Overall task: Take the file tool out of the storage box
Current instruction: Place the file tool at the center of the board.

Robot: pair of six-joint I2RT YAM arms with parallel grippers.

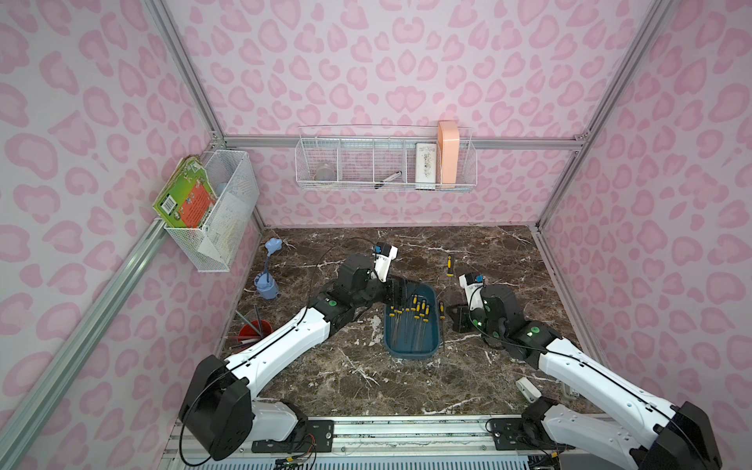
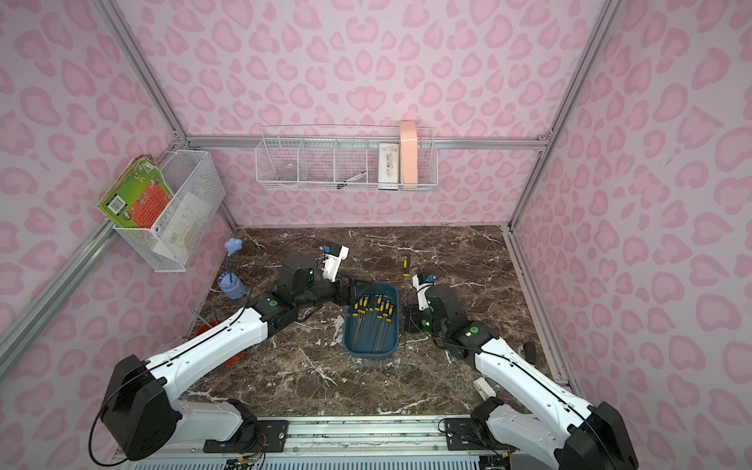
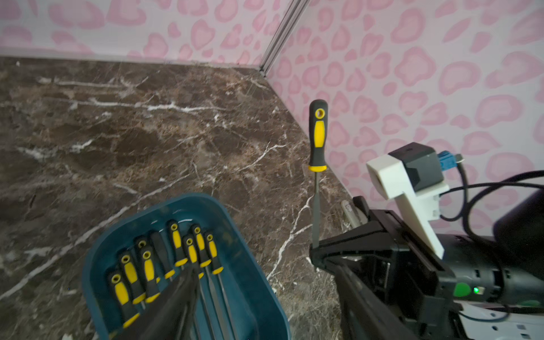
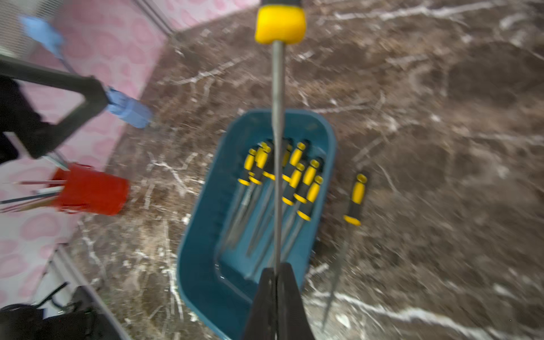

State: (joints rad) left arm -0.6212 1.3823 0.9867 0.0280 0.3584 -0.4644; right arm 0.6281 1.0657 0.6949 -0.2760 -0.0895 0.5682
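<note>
File tool [image 4: 278, 117]: blade pinched by right gripper [image 4: 276, 272], centre-frame over storage box [image 4: 192, 265] (presumably for extraction); left gripper [image 1: 396, 291]: open, empty.

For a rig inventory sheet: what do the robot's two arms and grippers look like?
The left arm and right arm have white link shells, black joint housings with round green markings, and thin black cables along them. The left gripper and right gripper have black fingers; each wrist's white bracket carries a black camera with a blue connector.
</note>
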